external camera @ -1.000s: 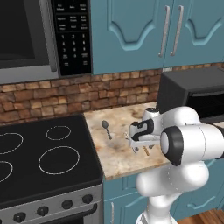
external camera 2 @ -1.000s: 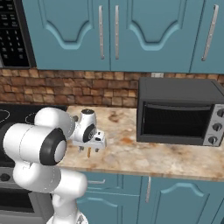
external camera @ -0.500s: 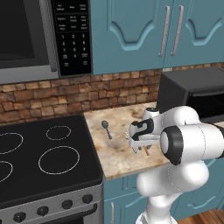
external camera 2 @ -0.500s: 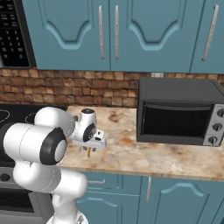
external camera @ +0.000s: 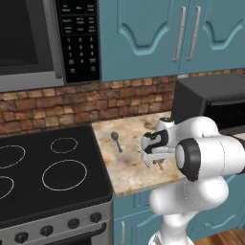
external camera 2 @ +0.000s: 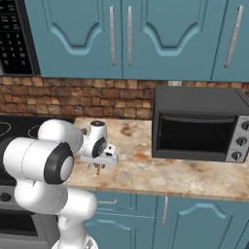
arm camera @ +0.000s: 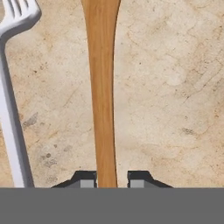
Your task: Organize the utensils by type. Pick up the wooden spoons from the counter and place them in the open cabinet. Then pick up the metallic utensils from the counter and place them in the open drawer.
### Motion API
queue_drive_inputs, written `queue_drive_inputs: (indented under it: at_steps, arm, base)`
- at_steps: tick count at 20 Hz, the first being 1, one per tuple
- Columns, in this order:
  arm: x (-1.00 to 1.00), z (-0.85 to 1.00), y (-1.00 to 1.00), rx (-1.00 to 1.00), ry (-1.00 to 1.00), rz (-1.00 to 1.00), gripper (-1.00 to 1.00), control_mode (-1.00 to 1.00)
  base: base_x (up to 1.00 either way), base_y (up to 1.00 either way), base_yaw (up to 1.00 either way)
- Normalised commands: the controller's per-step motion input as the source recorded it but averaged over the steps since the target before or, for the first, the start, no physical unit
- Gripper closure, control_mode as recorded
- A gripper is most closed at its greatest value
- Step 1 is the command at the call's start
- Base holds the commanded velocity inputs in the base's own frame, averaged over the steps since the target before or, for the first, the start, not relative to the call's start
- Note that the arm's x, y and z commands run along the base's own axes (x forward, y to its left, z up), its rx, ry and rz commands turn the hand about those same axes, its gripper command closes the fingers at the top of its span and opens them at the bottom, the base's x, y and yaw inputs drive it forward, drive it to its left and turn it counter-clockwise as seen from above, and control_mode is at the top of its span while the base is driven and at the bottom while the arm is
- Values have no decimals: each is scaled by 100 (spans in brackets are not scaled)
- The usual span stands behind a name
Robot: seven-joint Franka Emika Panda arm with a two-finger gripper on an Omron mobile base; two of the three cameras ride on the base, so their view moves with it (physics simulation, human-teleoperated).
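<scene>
The gripper [arm camera: 112,180] is down at the counter [arm camera: 175,87] with its two fingertips [arm camera: 86,179] straddling the handle of an orange-brown wooden spoon [arm camera: 103,87]; they sit close on either side, but whether they already pinch it cannot be told. This looks like the grasp step of the first stage, taking a wooden spoon for the open cabinet. A silver fork [arm camera: 11,96] lies just beside the spoon, apart from it, and a dark-grey metal spoon [external camera: 116,140] lies nearer the stovetop [external camera: 43,167]; the next move calls for a firm clamp on the handle and a straight lift clear of the fork.
</scene>
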Motion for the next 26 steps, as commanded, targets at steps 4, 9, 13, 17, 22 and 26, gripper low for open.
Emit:
queue_drive_inputs:
  at_steps: [4, 9, 13, 17, 22, 26]
  arm:
    - [-19, 5, 0, 0, 0, 9, 100, -100]
    - [0, 45, 0, 0, 0, 9, 100, -100]
    - [0, 60, 0, 0, -6, 13, 100, -100]
    - [-1, 76, 0, 0, -2, 12, 100, -100]
    - [-15, 85, 0, 0, -7, 8, 100, -100]
    - [-36, 82, 1, 0, -12, 4, 100, -100]
  base:
    - [0, 0, 0]
    - [0, 0, 0]
    - [0, 0, 0]
    - [0, 0, 0]
    - [0, 0, 0]
    - [0, 0, 0]
